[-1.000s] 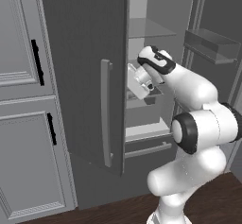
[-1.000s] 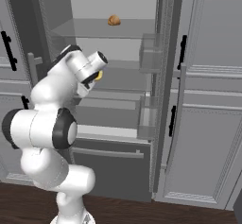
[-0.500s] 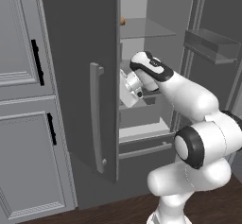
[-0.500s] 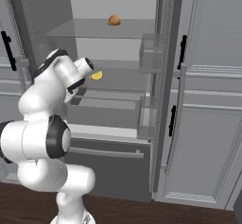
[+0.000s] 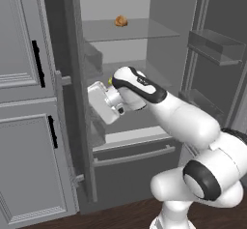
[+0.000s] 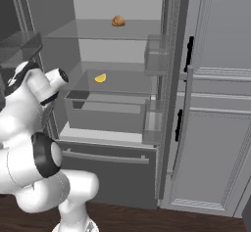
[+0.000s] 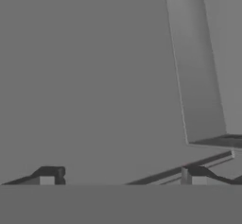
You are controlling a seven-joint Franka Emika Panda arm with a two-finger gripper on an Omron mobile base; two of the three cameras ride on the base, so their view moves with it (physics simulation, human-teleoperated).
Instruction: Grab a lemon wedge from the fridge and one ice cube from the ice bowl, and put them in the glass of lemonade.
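Lemon wedge (image 6: 100, 78) on the fridge (image 6: 122, 50) shelf: likely light, soft, slick; best pinched across its flat sides. Jaws stand apart, holding nothing.

**Arm bent to its left, hand open**

The white arm rises from the base, folds at the elbow and reaches forward and to its left. The hand (image 7: 120, 178) holds nothing; its two dark fingertips (image 7: 47, 176) stand wide apart.
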